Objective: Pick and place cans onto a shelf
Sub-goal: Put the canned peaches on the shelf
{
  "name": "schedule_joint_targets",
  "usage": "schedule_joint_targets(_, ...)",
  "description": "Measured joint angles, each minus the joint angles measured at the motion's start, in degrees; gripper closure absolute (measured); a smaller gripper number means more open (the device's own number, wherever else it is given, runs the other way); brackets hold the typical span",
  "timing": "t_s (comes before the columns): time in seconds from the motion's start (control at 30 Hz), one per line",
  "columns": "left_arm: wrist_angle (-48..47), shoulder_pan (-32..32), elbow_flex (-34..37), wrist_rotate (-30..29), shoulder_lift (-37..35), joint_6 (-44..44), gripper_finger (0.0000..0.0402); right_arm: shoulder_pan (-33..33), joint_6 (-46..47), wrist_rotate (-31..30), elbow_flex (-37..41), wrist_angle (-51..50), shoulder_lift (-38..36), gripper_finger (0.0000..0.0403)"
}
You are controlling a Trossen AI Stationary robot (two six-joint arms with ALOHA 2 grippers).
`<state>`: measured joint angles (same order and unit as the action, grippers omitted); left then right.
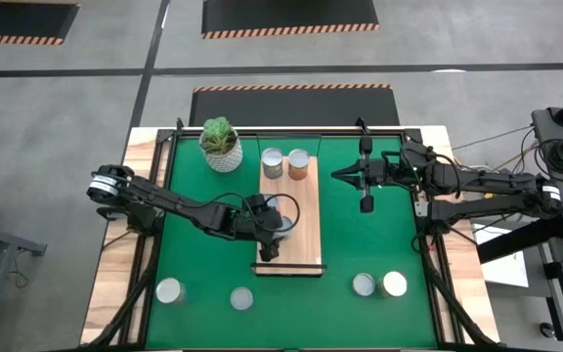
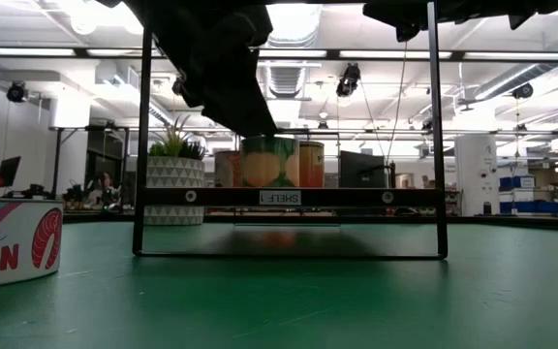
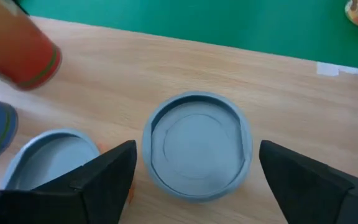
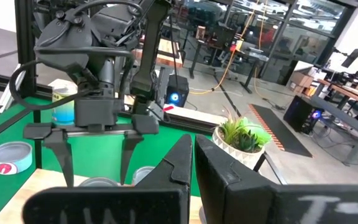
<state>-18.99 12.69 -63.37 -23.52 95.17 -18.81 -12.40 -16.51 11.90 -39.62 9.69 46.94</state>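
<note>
The left arm reached from the table's 9 o'clock edge across the green mat (image 1: 203, 264), its left gripper (image 1: 274, 227) poised over the shelf (image 1: 306, 240), which lay lengthwise at the table's centre. The left wrist view showed its fingers (image 3: 107, 171) set apart, one on either side of a grey-topped can (image 3: 196, 146) standing upright on the board; contact with the can's sides could not be confirmed. That view also showed a second can top (image 3: 51, 155) just beside it. Two further cans (image 1: 285, 164) stood at the shelf's 12 o'clock end, beside the potted plant (image 1: 220, 143). Four cans (image 1: 169, 290) remained on the mat toward 6 o'clock. The right gripper (image 1: 342, 176) hovered at 2 o'clock, jaws together per the right wrist view. The low view also showed the orange-labelled can (image 2: 267, 161) on the raised shelf.
</note>
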Motion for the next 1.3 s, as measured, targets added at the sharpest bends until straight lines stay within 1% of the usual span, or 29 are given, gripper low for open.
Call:
schedule_joint_targets(0.2, -0.01, 0.52, 0.0, 0.03, -0.8, 5.72, 0.0073, 0.0, 1.9, 0.02, 0.0, 0.02, 0.0, 0.0394)
schedule_joint_targets(0.37, -2.07, 1.22, 0.02, -0.61, -4.48, 11.49, 0.0077, 0.04, 6.05, 0.06, -0.77, 0.04, 0.92, 0.0394)
schedule_joint_targets(0.5, -4.35, 3.64, 1.1, -7.85, -9.63, 17.95, 0.0093, 0.15, 9.92, 0.08, -3.02, -0.44, 5.0, 0.0394)
schedule_joint_targets(0.57, -3.62, 4.51, 2.7, -10.04, -13.15, 20.9, 0.0106, 0.15, 11.18, 0.09, -4.5, -2.16, 8.34, 0.0394)
schedule_joint_targets(0.63, -0.98, 4.56, 4.84, -10.27, -16.75, 23.21, 0.0123, 0.15, 12.35, 0.06, -6.71, -4.22, 12.07, 0.0394)
schedule_joint_targets(0.73, 6.93, 4.44, 9.81, -10.52, -22.17, 28.33, 0.0156, 0.36, 13.46, 0.01, -11.12, -8.01, 17.52, 0.0394)
schedule_joint_targets(0.87, 18.09, 4.11, 17.13, -10.78, -29.24, 37.14, 0.021, 1.13, 13.53, 0.04, -18.04, -12.51, 24.63, 0.0394)
schedule_joint_targets(0.93, 23.38, 3.93, 20.32, -11.93, -32.52, 40.1, 0.0241, 1.85, 14.02, 0.02, -21.89, -15.86, 27.67, 0.0394)
schedule_joint_targets(1.0, 27.2, 3.91, 23.12, -13.37, -35.67, 41.25, 0.0272, 3.03, 14.86, 0.04, -26.05, -20.33, 30.49, 0.0394)
schedule_joint_targets(1.07, 29.73, 3.78, 25.73, -13.56, -38.3, 40.75, 0.0303, 4.32, 15.7, 0.08, -29.7, -25.23, 33.01, 0.0394)
schedule_joint_targets(1.2, 33.6, 3.8, 30.49, -13.52, -41.87, 39.93, 0.0354, 7.35, 18.89, 0.09, -34.37, -31.56, 38.39, 0.0394)
schedule_joint_targets(1.3, 38.41, 3.8, 31.91, -13.54, -43.43, 44.05, 0.038, 8.92, 20.91, 0.13, -37.08, -36.44, 41.74, 0.0394)
